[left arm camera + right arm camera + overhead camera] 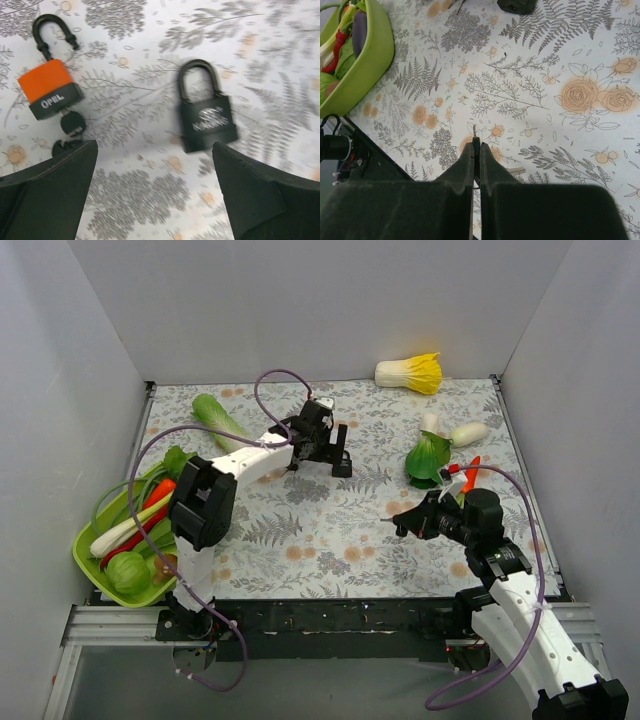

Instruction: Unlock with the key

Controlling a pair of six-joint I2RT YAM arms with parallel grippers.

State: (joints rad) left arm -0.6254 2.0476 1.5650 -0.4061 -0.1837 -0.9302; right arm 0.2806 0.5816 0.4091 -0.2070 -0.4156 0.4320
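Observation:
A black padlock lies shut on the flowered cloth, a little ahead of my left gripper, which is open and empty above the cloth. An orange padlock with a black-headed key in its keyhole lies to the left. In the top view my left gripper hovers at the far middle, with the black padlock beside it. My right gripper is shut on a small key whose blade tip pokes out between the fingers. It hangs above the cloth at the near right.
A green basket of vegetables stands at the near left and shows in the right wrist view. A napa cabbage, a bok choy, a white radish, a carrot and a green vegetable lie around.

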